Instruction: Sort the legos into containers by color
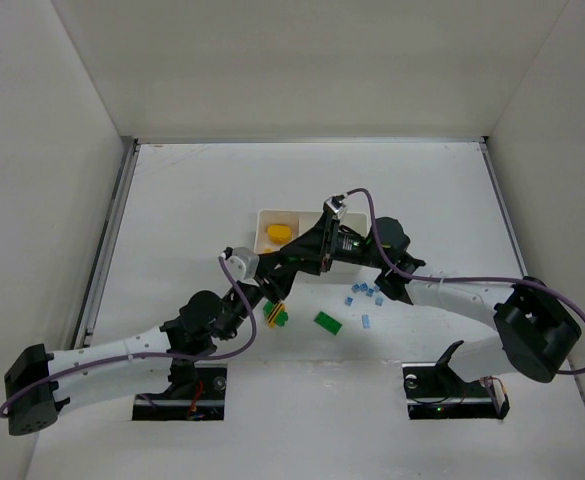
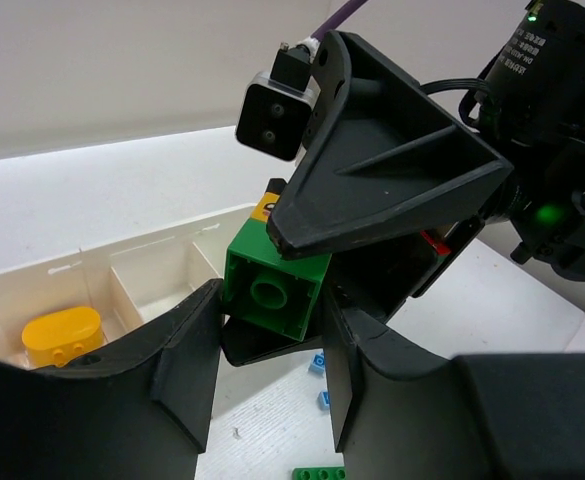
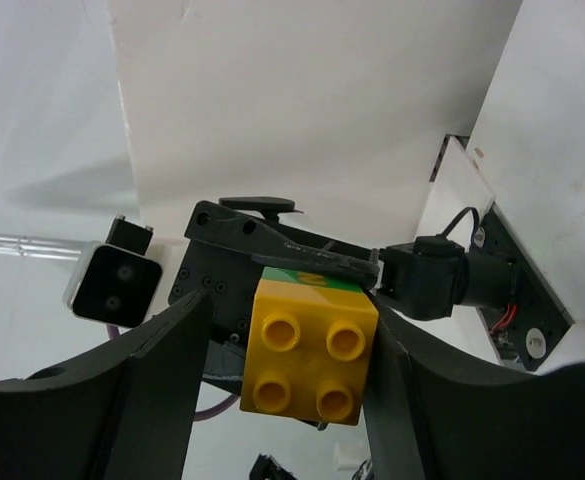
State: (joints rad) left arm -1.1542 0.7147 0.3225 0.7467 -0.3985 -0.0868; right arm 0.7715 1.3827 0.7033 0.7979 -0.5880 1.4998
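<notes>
Two bricks are locked together (studs in socket): left end effector pinches the green brick, right end effector is open around the yellow brick, so close it and twist them apart gently above the tray.

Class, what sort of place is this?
Likely a robotics lab test cell: white walls boxing in a table, left arm and right arm bolted at its edge, bricks near a tray.

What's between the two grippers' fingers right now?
A green brick against a yellow brick: the left wrist view shows green in the left gripper, the right wrist view yellow in the right gripper.
</notes>
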